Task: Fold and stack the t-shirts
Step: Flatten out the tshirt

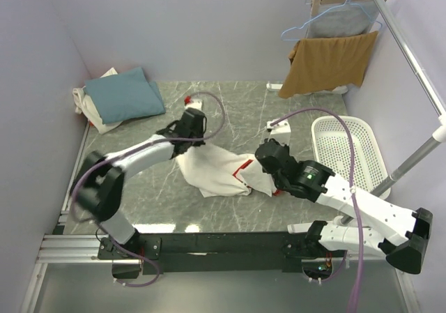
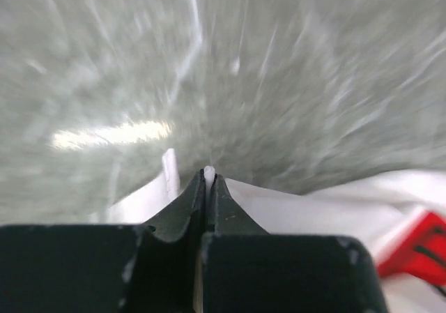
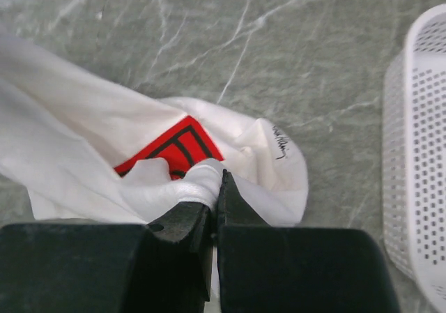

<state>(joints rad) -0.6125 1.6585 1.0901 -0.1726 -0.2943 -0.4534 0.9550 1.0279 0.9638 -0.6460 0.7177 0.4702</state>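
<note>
White t-shirt (image 1: 219,173) lay crumpled on the desk (image 1: 230,111), slung between the two arms. Left end effector (image 2: 209,180) and right end effector (image 3: 216,187) were each clamped shut on a pinch of its cloth. Soft, light and limp, it seemed best held by hems or corners.

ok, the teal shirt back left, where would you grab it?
The teal shirt: probably pinch its right edge, coming in low from the middle of the table. It lies folded flat on an off-white shirt, walls close behind and left, so that edge looks freest.
</note>
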